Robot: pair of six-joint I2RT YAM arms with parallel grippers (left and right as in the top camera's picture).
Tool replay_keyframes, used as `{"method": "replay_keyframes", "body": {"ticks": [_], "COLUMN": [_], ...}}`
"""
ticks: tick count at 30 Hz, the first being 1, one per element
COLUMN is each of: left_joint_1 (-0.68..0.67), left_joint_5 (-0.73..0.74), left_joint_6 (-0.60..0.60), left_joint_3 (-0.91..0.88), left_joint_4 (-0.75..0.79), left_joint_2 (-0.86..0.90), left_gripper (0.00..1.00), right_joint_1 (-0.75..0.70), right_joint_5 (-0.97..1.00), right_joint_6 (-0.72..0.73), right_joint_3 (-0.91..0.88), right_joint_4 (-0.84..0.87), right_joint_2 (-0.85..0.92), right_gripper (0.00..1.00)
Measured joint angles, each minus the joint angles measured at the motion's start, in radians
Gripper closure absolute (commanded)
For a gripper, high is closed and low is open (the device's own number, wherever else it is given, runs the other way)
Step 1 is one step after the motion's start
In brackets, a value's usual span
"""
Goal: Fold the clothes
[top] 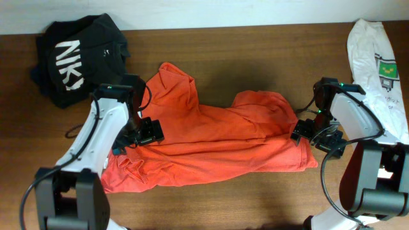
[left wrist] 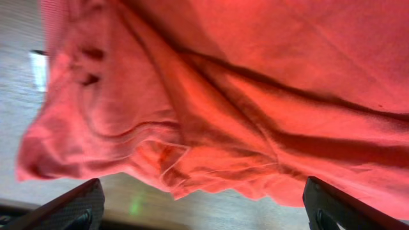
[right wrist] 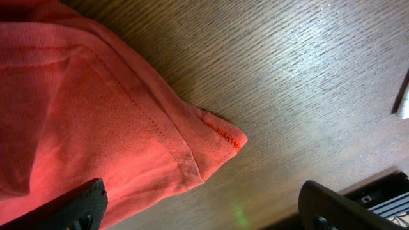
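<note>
In the overhead view the two white-and-black arms rise closest. The left pincer (top: 148, 131) sits over the left part of the large orange-red short-sleeved cotton T-shirt (top: 217, 144), and the right pincer (top: 305, 131) is at the shirt's right end. The shirt lies crumpled and stretched sideways across the middle of the dark brown wooden table (top: 255, 51), reaching from one arm to the other. A black garment with big white letters (top: 77, 61) is bunched at the far left corner. A white garment with a small green print (top: 377, 64) lies along the right edge. Both are apart from the shirt.

In the left wrist view the left pincer (left wrist: 201, 206) is released. Its black fingers (left wrist: 77, 204) stand wide at the bottom corners and clasp nothing. The wrinkled shirt (left wrist: 223, 96) fills nearly the whole picture just beyond them, its folded edge resting on the table (left wrist: 211, 207).

In the right wrist view the right pincer (right wrist: 204, 204) is likewise released, with its fingers (right wrist: 83, 201) spread wide and empty. A stitched hem corner of the shirt (right wrist: 77, 108) lies flat on the wood-grain table (right wrist: 307, 76), pointing right between the fingers.
</note>
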Motion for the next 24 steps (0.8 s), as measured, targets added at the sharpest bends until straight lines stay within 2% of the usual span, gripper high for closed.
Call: {"method": "replay_keyframes", "body": {"ticks": [2, 3, 4, 6, 8, 11, 14, 15, 16, 17, 18, 20, 24], "left_joint_1": [0.02, 0.04, 0.076, 0.139, 0.157, 0.147, 0.143, 0.143, 0.143, 0.143, 0.143, 0.145, 0.187], "left_joint_5": [0.0, -0.003, -0.008, -0.009, -0.006, -0.006, 0.001, 0.0, 0.0, 0.0, -0.01, -0.09, -0.12], "left_joint_6": [-0.004, -0.007, -0.01, -0.005, 0.014, 0.023, 0.034, 0.035, 0.035, 0.036, 0.037, 0.034, 0.043], "left_joint_3": [0.0, 0.0, 0.0, 0.0, 0.0, 0.0, 0.0, 0.0, 0.0, 0.0, 0.0, 0.0, -0.005], "left_joint_4": [0.0, -0.004, -0.008, -0.009, -0.021, -0.02, -0.02, -0.019, -0.02, -0.019, -0.019, -0.019, -0.004], "left_joint_2": [0.046, 0.065, 0.086, 0.105, 0.105, 0.105, 0.105, 0.105, 0.105, 0.105, 0.105, 0.105, 0.105], "left_gripper": [0.08, 0.19, 0.44, 0.55, 0.61, 0.9, 0.98, 0.91, 0.69, 0.41, 0.37, 0.37, 0.39], "right_joint_1": [0.0, 0.0, 0.0, 0.0, 0.0, 0.0, 0.0, 0.0, 0.0, 0.0, 0.0, 0.0, 0.0], "right_joint_5": [0.0, 0.0, 0.0, -0.003, -0.004, -0.004, -0.004, -0.004, -0.004, -0.004, -0.004, -0.004, -0.004], "right_joint_6": [-0.004, -0.005, -0.008, -0.009, -0.008, -0.009, -0.008, -0.009, -0.008, -0.008, -0.008, -0.009, -0.008], "right_joint_3": [0.0, 0.0, 0.0, 0.0, 0.0, 0.0, 0.0, 0.0, 0.0, 0.0, 0.0, 0.0, 0.0], "right_joint_4": [0.0, 0.0, 0.0, 0.004, 0.008, 0.014, 0.014, 0.014, 0.014, 0.014, 0.014, 0.014, 0.014], "right_joint_2": [0.0, 0.0, 0.0, 0.0, 0.0, 0.0, 0.0, 0.0, 0.0, 0.0, 0.0, 0.0, 0.0], "right_gripper": [0.01, 0.01, 0.01, 0.01, 0.01, 0.01, 0.01, 0.01, 0.01, 0.01, 0.01, 0.01, 0.01]}}
